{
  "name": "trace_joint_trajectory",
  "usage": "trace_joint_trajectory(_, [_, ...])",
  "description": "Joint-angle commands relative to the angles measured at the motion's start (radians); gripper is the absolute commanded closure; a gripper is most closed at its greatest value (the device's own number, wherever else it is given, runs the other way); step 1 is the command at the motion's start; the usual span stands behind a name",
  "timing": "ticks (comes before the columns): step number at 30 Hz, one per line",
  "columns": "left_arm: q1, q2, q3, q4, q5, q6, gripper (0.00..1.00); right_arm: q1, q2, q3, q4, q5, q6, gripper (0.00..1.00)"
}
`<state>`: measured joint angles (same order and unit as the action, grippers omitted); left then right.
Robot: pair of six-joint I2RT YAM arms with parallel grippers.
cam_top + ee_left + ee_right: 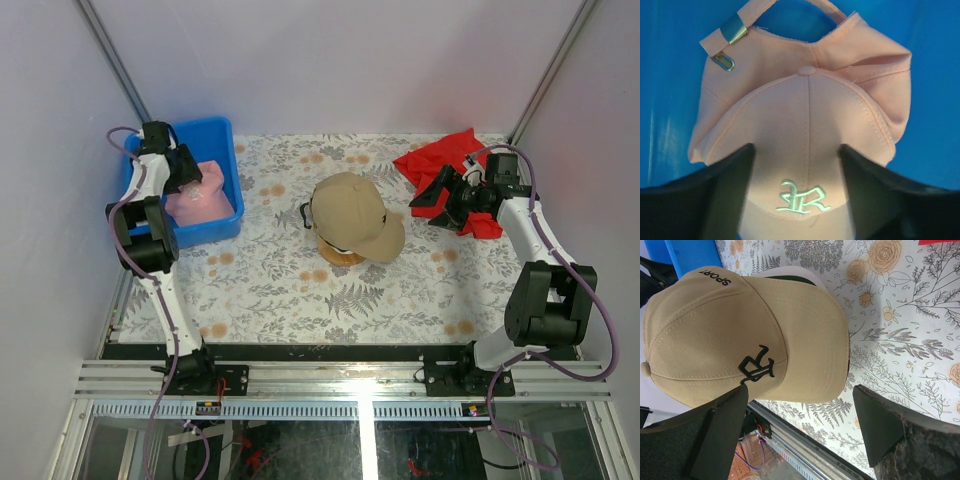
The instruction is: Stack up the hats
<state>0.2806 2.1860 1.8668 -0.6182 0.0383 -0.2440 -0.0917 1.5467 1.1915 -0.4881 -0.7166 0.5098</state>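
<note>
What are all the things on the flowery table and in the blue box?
pink cap: one, pink with a white mark, in the blue bin
tan cap: one, tan with a black logo, top of the pile mid-table
brim edges: white and dark green, peeking from under the tan cap
wooden stand: one, light wood, under the pile
blue bin: one, blue, far left corner
red cloth: one, red, far right corner
tablecloth: one, white with flowers, over the table
left gripper: one, black, open over the pink cap
right gripper: one, black, open, near the red cloth
</note>
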Motion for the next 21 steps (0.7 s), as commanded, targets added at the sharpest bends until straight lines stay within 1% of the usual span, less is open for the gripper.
trace_joint_trajectory(1, [-0.015,0.038,0.021,-0.032,0.003,0.025,0.5,-0.002,-0.01,0.023,0.011,0.001,0.019,0.08])
trace_joint_trajectory(2, [-0.015,0.04,0.019,-0.032,0.0,0.021,0.59,-0.001,-0.01,0.025,0.012,-0.001,0.021,0.08])
trace_joint_trajectory(7, [-0.015,0.033,0.001,-0.02,0.014,0.002,0.95,-0.002,-0.01,0.028,0.015,-0.001,0.024,0.08])
trace_joint_trajectory(8, [-0.014,0.027,-0.006,-0.017,0.021,-0.003,0.99,-0.001,-0.01,0.028,0.016,-0.001,0.026,0.09])
trace_joint_trajectory(13, [-0.012,-0.041,-0.05,0.0,0.068,-0.058,1.0,-0.001,-0.011,0.032,0.023,-0.004,0.03,0.1])
trace_joint_trajectory(21, [-0.001,-0.263,-0.115,0.037,0.178,-0.211,1.0,0.0,-0.015,0.033,0.052,-0.024,0.046,0.11])
